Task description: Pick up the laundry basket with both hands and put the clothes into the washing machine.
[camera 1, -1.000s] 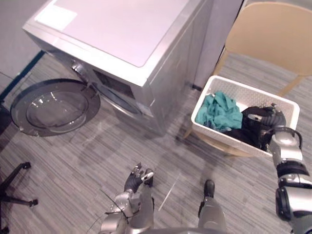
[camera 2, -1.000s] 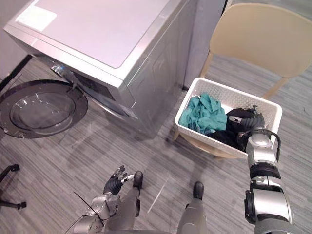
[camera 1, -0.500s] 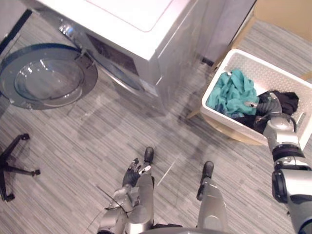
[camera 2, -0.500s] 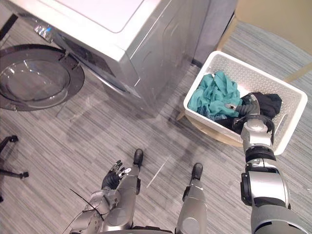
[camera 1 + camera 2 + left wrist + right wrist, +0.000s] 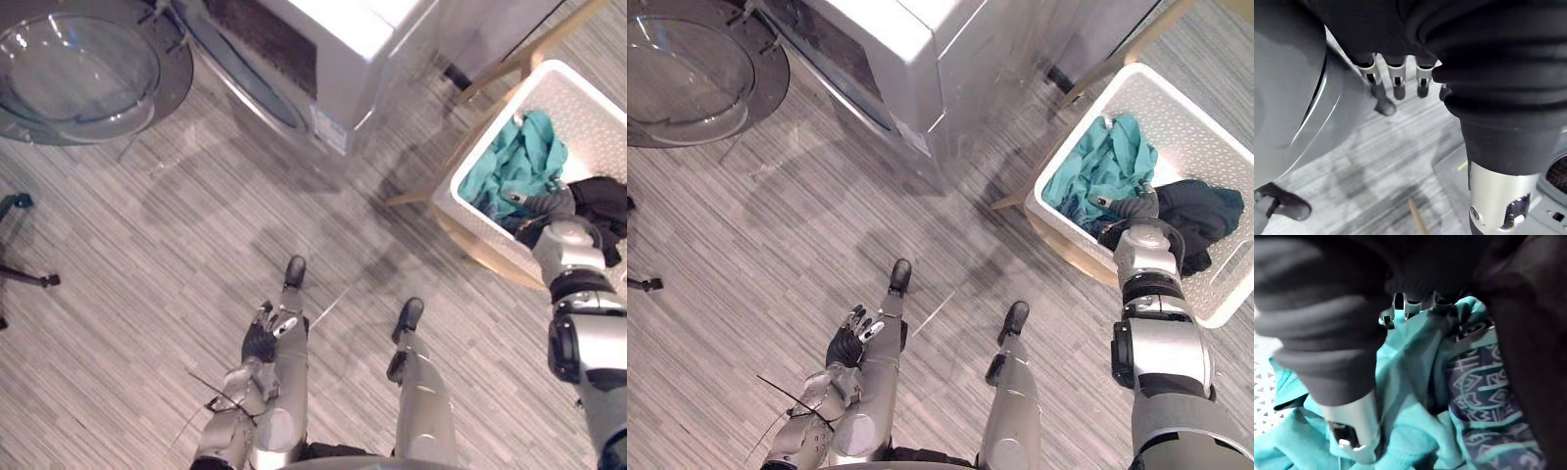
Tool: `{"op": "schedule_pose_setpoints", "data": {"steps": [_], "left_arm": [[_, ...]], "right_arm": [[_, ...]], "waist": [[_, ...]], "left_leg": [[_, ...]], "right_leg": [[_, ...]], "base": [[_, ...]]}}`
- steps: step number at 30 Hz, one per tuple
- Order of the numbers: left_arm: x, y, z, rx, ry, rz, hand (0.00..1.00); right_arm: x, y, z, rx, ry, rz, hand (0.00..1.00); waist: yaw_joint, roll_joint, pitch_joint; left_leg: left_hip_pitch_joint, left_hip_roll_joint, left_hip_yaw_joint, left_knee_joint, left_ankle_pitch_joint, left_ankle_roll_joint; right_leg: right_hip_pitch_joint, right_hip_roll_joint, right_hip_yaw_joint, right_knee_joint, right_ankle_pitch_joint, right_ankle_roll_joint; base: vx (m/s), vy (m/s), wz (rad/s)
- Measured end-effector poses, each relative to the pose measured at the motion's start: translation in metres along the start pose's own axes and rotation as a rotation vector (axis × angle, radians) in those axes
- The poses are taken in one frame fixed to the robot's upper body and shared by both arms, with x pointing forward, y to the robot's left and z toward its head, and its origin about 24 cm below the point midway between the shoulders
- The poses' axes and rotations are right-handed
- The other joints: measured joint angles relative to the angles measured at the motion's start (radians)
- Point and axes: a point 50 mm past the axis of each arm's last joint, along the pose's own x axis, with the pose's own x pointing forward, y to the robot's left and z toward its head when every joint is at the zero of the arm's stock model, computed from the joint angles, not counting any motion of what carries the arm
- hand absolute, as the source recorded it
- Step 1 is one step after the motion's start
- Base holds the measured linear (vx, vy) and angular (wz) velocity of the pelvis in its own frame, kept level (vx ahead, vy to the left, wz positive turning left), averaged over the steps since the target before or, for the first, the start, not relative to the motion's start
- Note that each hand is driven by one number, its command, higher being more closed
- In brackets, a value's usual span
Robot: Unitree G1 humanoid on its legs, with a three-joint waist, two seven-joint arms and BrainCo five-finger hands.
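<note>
Just inside basket [image 5: 1190, 113] rim, right hand [image 5: 1133, 209]

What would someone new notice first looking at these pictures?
The white laundry basket at the right, holding teal clothes and a black garment, stands out first, with the right hand in among them. At the upper left, the washing machine has its round door swung open. The left hand hangs open, low over the floor.

You have a wooden chair [image 5: 470, 250] standing on the grey striped floor [image 5: 147, 294]. Well apart from the chair, across that floor, thin black stand legs [image 5: 44, 279] poke in.
</note>
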Motion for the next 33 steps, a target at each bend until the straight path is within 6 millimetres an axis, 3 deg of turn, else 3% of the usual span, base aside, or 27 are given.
{"op": "schedule_pose_setpoints", "data": {"steps": [8,9,17,22,27,33], "left_arm": [[0.0,-0.003,0.021,-0.026,-0.095,-0.001,0.0],[0.0,-0.005,0.022,-0.03,-0.102,-0.005,0.0],[-0.002,-0.015,0.031,-0.078,-0.145,-0.03,0.0],[-0.002,-0.027,0.031,-0.129,-0.155,-0.051,0.0],[-0.003,-0.036,0.03,-0.154,-0.155,-0.058,0.0],[-0.003,-0.038,0.031,-0.146,-0.155,-0.071,0.0]], "right_arm": [[0.002,-0.014,0.024,0.05,-0.072,-0.099,0.0],[0.002,-0.017,0.025,0.049,-0.075,-0.114,1.0],[-0.001,-0.031,0.034,0.04,-0.15,-0.148,1.0],[-0.004,-0.008,0.033,0.06,-0.171,-0.052,1.0],[-0.007,0.017,0.017,0.094,-0.13,0.035,1.0],[-0.01,0.019,-0.001,0.178,-0.084,0.043,1.0]], "waist": [[0.037,-0.027,0.021],[0.044,-0.027,0.021],[0.068,-0.031,0.023],[0.081,-0.031,0.023],[0.084,-0.032,0.024],[0.074,-0.035,0.022]], "left_leg": [[-0.142,-0.008,-0.028,0.136,-0.06,0.012],[-0.155,-0.01,-0.029,0.153,-0.07,0.016],[-0.217,-0.017,-0.052,0.204,-0.087,0.022],[-0.215,-0.016,-0.052,0.206,-0.087,0.022],[-0.169,-0.016,-0.041,0.199,-0.086,0.022],[-0.096,-0.016,-0.02,0.153,-0.074,0.022]], "right_leg": [[-0.046,0.014,-0.021,-0.039,0.028,0.012],[-0.046,0.014,-0.023,-0.045,0.031,0.015],[-0.065,0.012,-0.056,-0.046,0.032,0.019],[-0.062,0.011,-0.061,-0.041,0.032,0.018],[-0.03,-0.005,-0.064,-0.025,0.025,0.018],[0.011,-0.014,-0.061,-0.01,0.013,0.018]], "base": [[0.01,0.078,-0.01],[0.02,0.084,0.0],[0.01,0.072,0.05],[0.01,0.05,0.01],[0.01,0.057,0.03],[0.0,0.019,0.03]]}}
